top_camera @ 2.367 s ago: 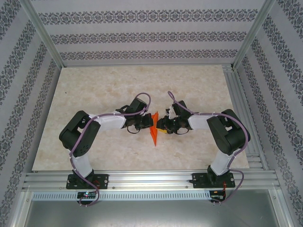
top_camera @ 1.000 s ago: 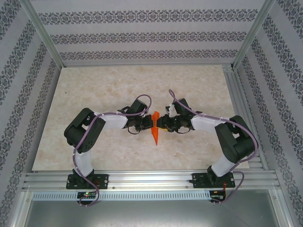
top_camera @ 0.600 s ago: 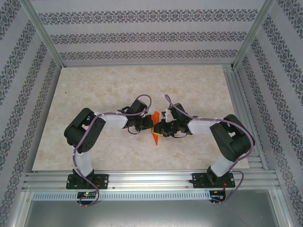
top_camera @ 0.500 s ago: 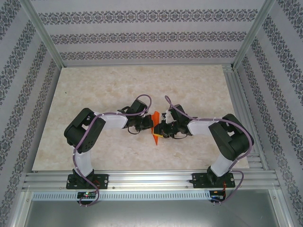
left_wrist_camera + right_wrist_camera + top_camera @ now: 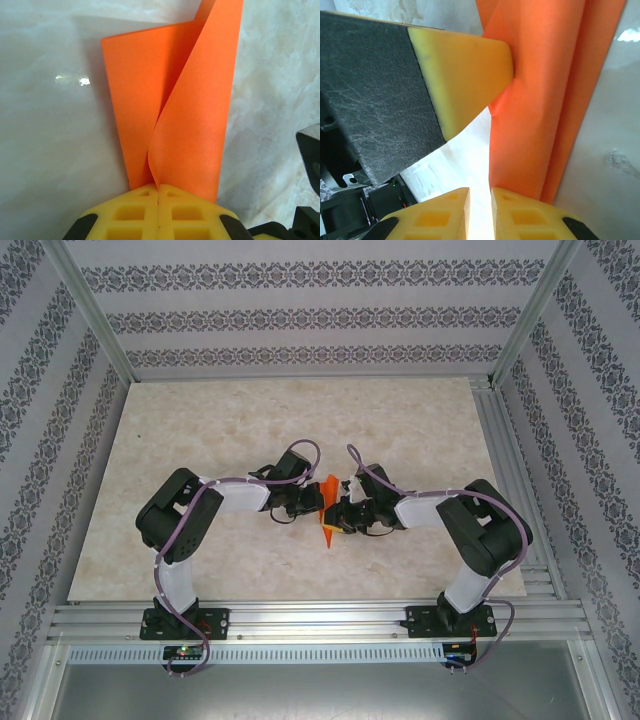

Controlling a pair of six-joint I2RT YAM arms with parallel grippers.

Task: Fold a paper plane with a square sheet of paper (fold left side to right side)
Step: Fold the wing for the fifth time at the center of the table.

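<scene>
1. My left hand (image 5: 158,196) is clenched: its two yellow fingers (image 5: 125,216) meet with no gap. The orange paper plane (image 5: 192,125) comes out of the seam between them, so I am grasping the paper there
2. From that pinch the paper fans away in two layers. A flatter one lies to the left and another curls up over it on the right, the two parting just ahead of my fingertips
3. My right hand (image 5: 480,202) is almost closed but not quite. A narrow slit stands between its two yellow fingers, and the pale worktop (image 5: 200,430) shows through it
4. In the right wrist view the paper's folded edge runs down to the tip of the right-side finger and touches it. I see no paper in the slit itself, and I cannot tell whether this hand has any real hold on the plane
5. In that same view my left hand's yellow fingertip (image 5: 465,65) presses into the side of the paper and dents it
6. From above, the plane sits at the middle of the worktop, between my two hands, which come at it from either side and nearly meet. Its pointed end sticks out toward the near edge
7. I cannot tell whether the plane rests on the worktop or hangs just above it
</scene>
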